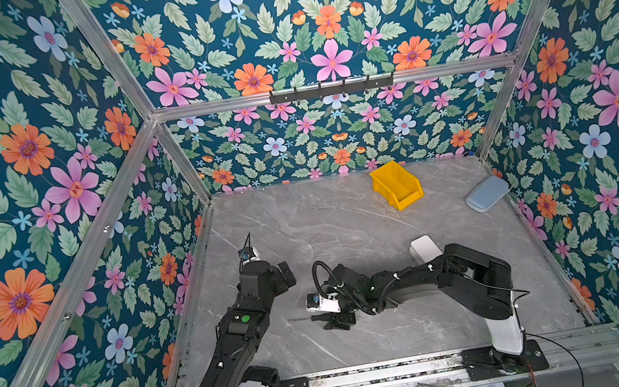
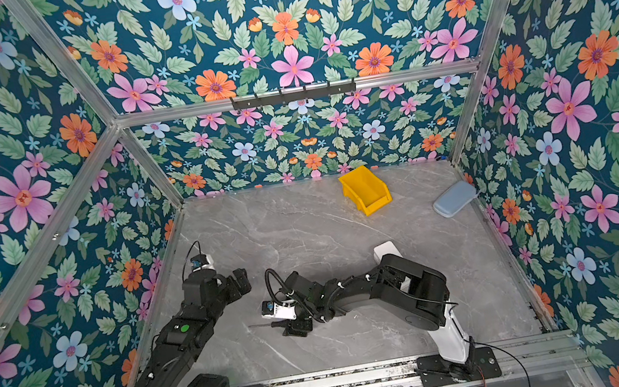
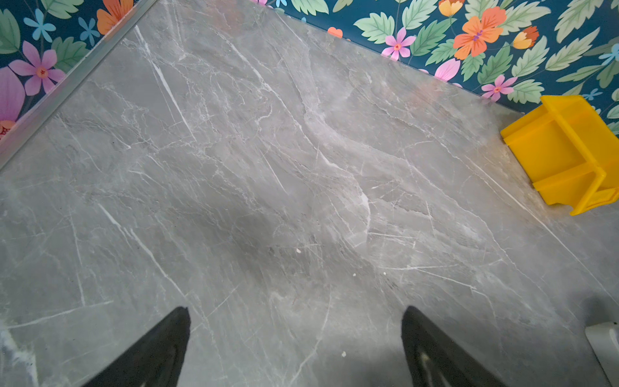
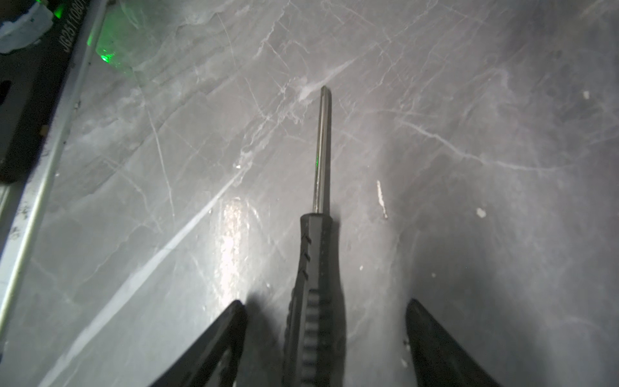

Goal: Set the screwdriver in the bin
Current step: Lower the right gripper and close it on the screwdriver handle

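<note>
Dark blue wallpaper walls (image 1: pixel 324 32) with pink, orange and pale blue flowers and green leaves stand on three sides of the grey marble-patterned counter (image 1: pixel 324 217). Silver aluminium frame bars (image 1: pixel 202 108) run along the corners and across the back wall; a black metal hook rail (image 1: pixel 331 91) is fixed on the horizontal bar. The light is even.

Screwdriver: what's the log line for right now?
screwdriver: flat on table | right gripper: open around it | left gripper: open, empty | bin: empty
</note>
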Tool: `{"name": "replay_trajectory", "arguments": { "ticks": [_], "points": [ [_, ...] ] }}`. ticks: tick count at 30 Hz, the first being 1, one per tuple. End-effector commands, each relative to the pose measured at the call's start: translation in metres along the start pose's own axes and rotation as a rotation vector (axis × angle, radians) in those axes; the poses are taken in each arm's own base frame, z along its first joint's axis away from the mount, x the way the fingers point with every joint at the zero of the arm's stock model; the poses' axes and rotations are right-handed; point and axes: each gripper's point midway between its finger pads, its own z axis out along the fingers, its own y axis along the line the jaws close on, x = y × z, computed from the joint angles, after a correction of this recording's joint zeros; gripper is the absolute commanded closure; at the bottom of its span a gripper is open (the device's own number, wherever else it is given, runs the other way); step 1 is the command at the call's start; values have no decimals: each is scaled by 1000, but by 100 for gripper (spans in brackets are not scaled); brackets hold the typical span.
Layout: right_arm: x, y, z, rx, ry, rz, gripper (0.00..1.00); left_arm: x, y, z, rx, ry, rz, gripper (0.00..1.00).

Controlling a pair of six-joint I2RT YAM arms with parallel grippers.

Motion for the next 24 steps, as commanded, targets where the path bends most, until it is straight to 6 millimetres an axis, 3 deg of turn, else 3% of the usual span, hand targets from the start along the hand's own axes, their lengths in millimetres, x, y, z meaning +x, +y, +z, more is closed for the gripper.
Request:
{"name": "replay_trajectory", "arguments": {
  "ticks": [1, 7, 12, 14, 16, 24],
  "points": [
    [11, -2, 2, 22, 36, -25, 35, -1, 0, -1, -2, -3, 19, 0],
    [20, 0, 3, 27, 73, -52, 59, -1, 0, 0, 0, -7, 16, 0],
    [21, -1, 2, 35, 80, -52, 88, -1, 0, 0, 4, -9, 12, 0],
    [20, -1, 1, 39, 79, -50, 95, -1, -1, 0, 7, -11, 14, 0],
    [18, -3, 0, 47, 71, -45, 100, -2, -1, 0, 10, -13, 11, 0],
    [-3, -7, -10, 70, 7, -26, 100, -6, -5, -1, 27, -24, 14, 0]
  ]
}}
